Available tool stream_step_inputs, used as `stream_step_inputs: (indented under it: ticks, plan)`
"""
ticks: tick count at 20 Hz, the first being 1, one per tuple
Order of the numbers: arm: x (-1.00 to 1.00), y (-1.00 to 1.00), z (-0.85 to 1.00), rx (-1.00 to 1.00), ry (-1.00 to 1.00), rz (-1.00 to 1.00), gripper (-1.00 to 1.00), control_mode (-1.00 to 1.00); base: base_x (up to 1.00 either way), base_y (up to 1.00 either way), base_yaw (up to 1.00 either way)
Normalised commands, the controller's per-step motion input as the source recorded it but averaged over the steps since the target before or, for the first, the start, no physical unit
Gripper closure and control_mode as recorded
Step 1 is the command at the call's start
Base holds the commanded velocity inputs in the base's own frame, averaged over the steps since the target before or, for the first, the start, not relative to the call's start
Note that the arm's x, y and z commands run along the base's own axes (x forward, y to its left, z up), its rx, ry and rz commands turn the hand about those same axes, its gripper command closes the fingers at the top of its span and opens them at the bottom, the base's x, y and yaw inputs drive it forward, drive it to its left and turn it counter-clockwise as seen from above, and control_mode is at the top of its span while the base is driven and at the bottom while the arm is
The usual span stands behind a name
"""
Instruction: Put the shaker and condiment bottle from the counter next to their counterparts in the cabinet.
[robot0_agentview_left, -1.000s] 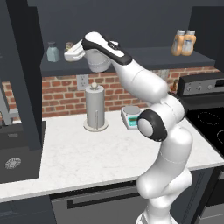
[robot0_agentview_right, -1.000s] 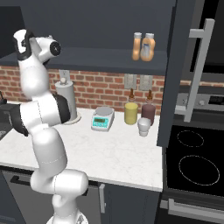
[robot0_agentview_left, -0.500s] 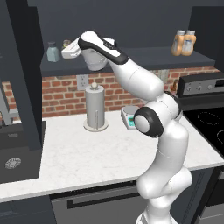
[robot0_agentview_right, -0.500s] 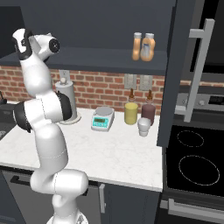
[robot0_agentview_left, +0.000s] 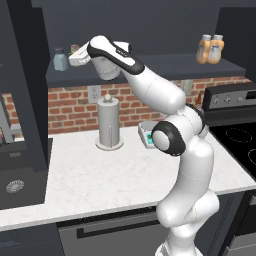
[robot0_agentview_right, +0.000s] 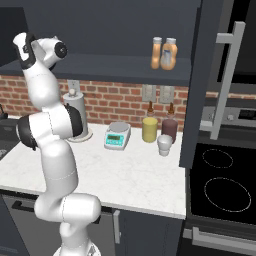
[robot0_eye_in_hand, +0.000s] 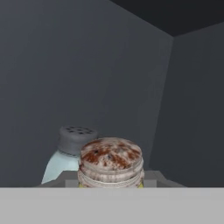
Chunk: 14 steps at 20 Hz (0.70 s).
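- The shaker (robot0_eye_in_hand: 110, 162) is held in the closed jaws, at the cabinet (robot0_agentview_left: 150, 65) shelf.
- The pale blue-grey shaker (robot0_eye_in_hand: 65, 157) is seen at 10 o'clock, just beside it.
- Two orange bottles (robot0_agentview_right: 164, 53) are already shelved together; only release is judged outstanding.

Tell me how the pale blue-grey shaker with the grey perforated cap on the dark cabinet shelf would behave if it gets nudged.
The pale blue-grey shaker looks rigid and probably light, so a nudge would likely slide it. It stands upright and fairly narrow, so a knock near its cap could tip it; being round, it might then roll along the shelf.
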Motion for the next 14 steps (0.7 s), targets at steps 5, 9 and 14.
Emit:
stream_step_inputs:
  ticks: [5, 9, 14]
  plan:
    - [0.00, 0.00, -0.07, 0.00, 0.00, 0.00, -1.00, -1.00, 0.00, 0.00, 0.00]
    - [0.00, 0.00, -0.03, 0.00, 0.00, 0.00, -1.00, -1.00, 0.00, 0.00, 0.00]
    - [0.00, 0.00, -0.02, 0.00, 0.00, 0.00, -1.00, -1.00, 0.00, 0.00, 0.00]
